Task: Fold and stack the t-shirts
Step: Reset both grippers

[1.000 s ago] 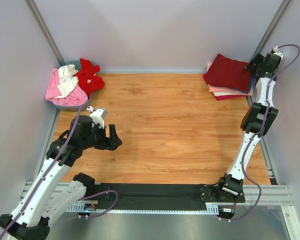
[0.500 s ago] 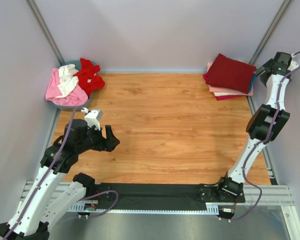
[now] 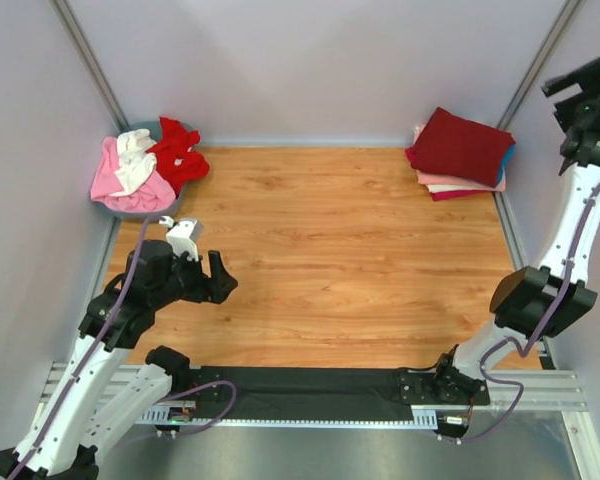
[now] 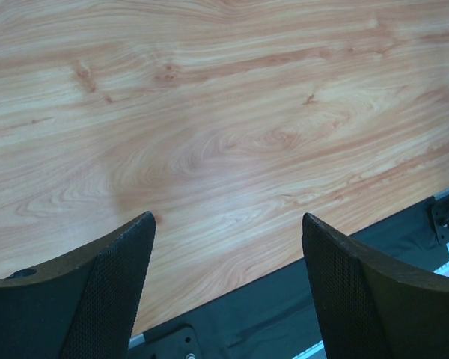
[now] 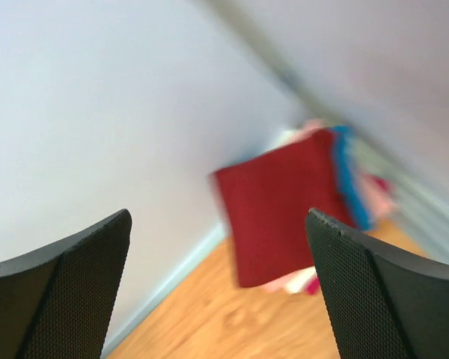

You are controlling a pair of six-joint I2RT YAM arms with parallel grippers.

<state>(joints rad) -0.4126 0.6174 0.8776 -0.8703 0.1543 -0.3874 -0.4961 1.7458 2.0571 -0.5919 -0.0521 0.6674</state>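
A folded stack of t-shirts lies in the back right corner. A dark maroon one [image 3: 460, 145] is on top, with a teal-blue edge [image 3: 506, 158], a pink layer [image 3: 450, 181] and red beneath. Unfolded pink [image 3: 115, 180], white [image 3: 135, 165] and bright red [image 3: 177, 155] t-shirts are heaped at the back left. My right gripper [image 3: 568, 88] hangs open, high by the right wall, apart from the stack. Its wrist view is blurred, with the maroon shirt [image 5: 280, 209] beyond the empty gripper [image 5: 218, 213]. My left gripper [image 3: 220, 280] is open and empty over the bare wood [image 4: 224, 134].
The heap of unfolded shirts sits in a grey basin [image 3: 130, 212]. White walls close the table in on three sides. A black strip [image 3: 310, 385] with the arm bases runs along the near edge.
My right arm has lifted up and to the right, away from the stack, and its jaws have widened. The left arm has barely moved.
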